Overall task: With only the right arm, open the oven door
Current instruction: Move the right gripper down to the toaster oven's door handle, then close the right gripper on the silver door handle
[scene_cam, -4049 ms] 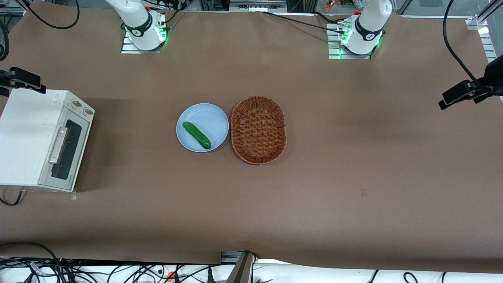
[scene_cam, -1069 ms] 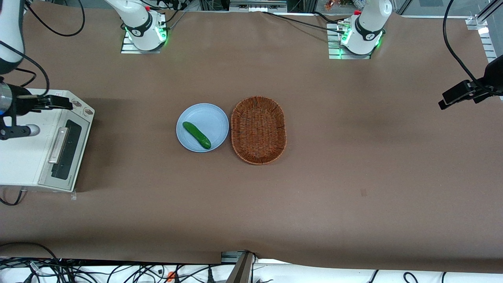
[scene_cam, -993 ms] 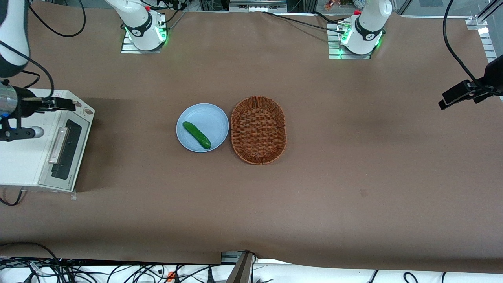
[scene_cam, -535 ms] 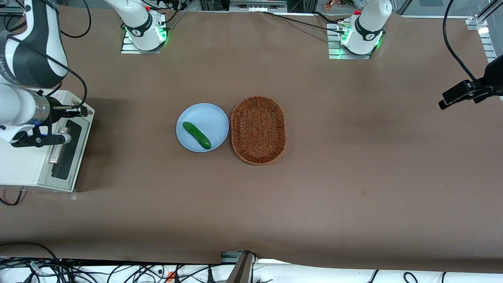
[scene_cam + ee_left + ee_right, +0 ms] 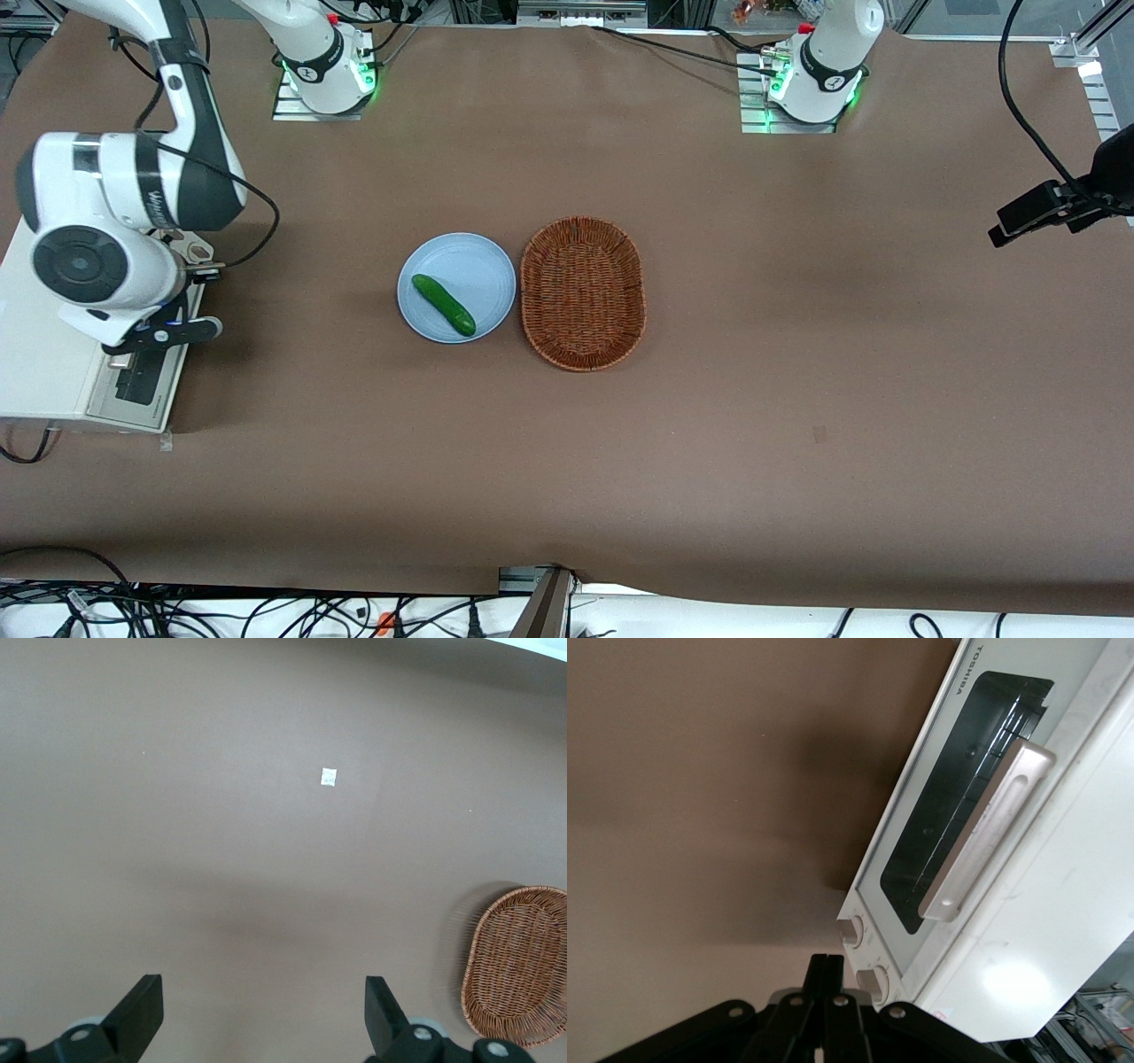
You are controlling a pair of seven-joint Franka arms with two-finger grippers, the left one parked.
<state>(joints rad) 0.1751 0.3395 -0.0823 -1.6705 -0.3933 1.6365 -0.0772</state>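
- My right arm (image 5: 133,190) hung over the oven (image 5: 35,354), which sat at mid-height on the frame's edge in the front view, at the working arm's end of the worktop (image 5: 797,399).
- The oven door (image 5: 948,797) was shut flat against the oven's front. Its dark glass faced the open worktop, and its silver handle (image 5: 988,828) lay along its upper edge.
- My jaws were clenched on nothing. In the wrist view the two black fingertips (image 5: 818,967) were pressed together with no gap showing.
- They hovered just off the oven's front at the knob end, close to the two round knobs (image 5: 850,932), and touched neither the knobs nor the door.
- The relation that mattered: the handle's long axis ran along the door, toward and away from the front camera. Its middle lay nearer to that camera than my jaws did.
- I judged the approach unfinished. I would need to travel along the front toward the handle's middle, part the jaws, or hook over the bar, then pull outward and down on the hinge.
- My wrist hid most of the handle from the front camera, so only the wrist view showed it whole.
- The blue plate (image 5: 483,257) with its cucumber (image 5: 443,304) and the wicker basket (image 5: 582,292) sat in the centre of the frame, well apart from the door's swing.
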